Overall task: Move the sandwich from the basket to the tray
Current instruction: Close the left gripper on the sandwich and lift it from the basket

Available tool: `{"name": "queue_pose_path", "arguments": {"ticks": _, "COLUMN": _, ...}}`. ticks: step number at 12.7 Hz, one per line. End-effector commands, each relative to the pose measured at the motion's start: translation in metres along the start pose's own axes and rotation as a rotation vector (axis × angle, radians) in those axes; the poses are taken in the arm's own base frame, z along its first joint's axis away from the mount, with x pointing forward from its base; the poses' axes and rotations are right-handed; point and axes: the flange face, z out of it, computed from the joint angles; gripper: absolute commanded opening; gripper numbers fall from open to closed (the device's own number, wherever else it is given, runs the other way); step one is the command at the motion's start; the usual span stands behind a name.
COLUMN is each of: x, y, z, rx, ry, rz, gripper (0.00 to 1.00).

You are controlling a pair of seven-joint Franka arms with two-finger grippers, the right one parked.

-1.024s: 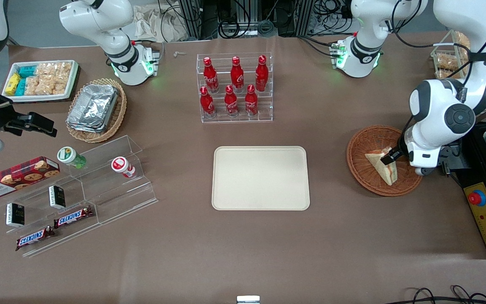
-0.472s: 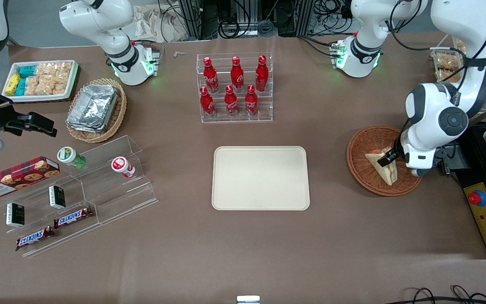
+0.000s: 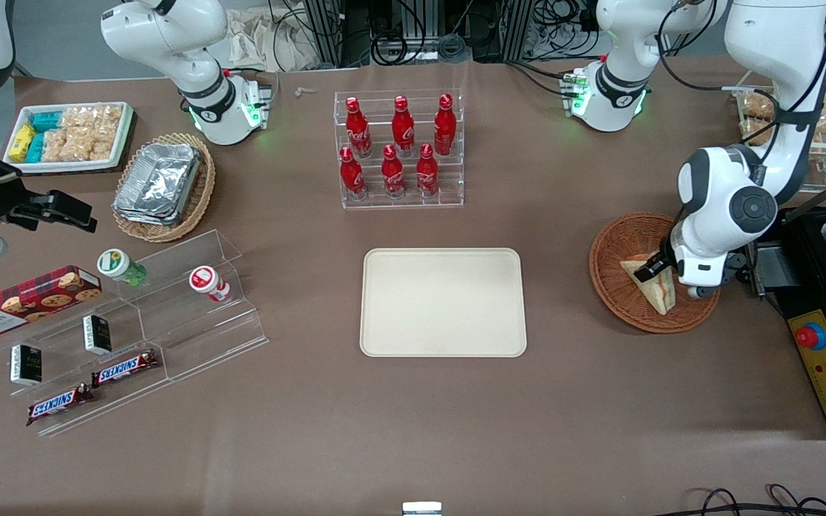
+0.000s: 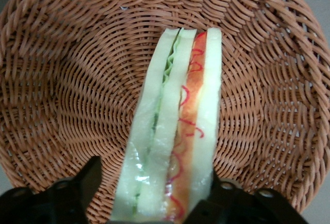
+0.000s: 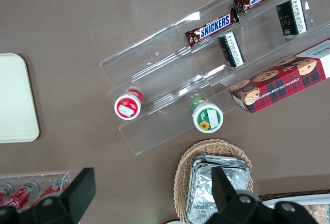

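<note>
Front view first: our gripper (image 3: 653, 271) hangs low inside the basket (image 3: 617, 247), at the working arm's end of the table, with the sandwich (image 3: 653, 287) right at its fingertips. We see the wedge lying in the basket with its point reaching nearer the camera than the jaws.

From the wrist camera, we see the sandwich (image 4: 172, 131) running straight out from between our two fingers (image 4: 77, 188), cut edge facing us, green filling along one bread slice and red-orange along the other. One jaw presses against the red-filled side of the bread; the other stands just beside the green-filled side, and we cannot tell whether it touches. The jaws are not yet clamped on the wedge, merely straddling it. The woven floor of the basket (image 4: 77, 79) spreads out all around the jaws, and the sandwich appears to rest on it.

The tray (image 3: 444, 302) lies flat well apart from our jaws, toward the parked arm's end, with bare table between it and the basket's rim.
</note>
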Motion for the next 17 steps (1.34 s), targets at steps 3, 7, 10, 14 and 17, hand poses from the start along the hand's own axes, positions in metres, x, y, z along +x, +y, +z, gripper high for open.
{"name": "queue_pose_path", "arguments": {"ticks": 3, "x": 0.001, "y": 0.000, "z": -0.008, "rx": -0.017, "ry": 0.039, "rz": -0.018, "gripper": 0.00}}
{"name": "queue_pose_path", "arguments": {"ticks": 7, "x": 0.007, "y": 0.008, "z": -0.054, "rx": 0.012, "ry": 0.020, "rz": 0.009, "gripper": 0.00}}
{"name": "queue_pose_path", "arguments": {"ticks": 10, "x": 0.020, "y": 0.035, "z": -0.132, "rx": 0.090, "ry": -0.056, "rz": 0.026, "gripper": 0.00}}
{"name": "queue_pose_path", "arguments": {"ticks": 14, "x": -0.003, "y": 0.091, "z": -0.226, "rx": 0.052, "ry": -0.018, "rz": 0.118, "gripper": 0.00}}
{"name": "queue_pose_path", "arguments": {"ticks": 17, "x": -0.053, "y": 0.158, "z": -0.272, "rx": -0.014, "ry": 0.013, "rz": 0.261, "gripper": 0.00}}
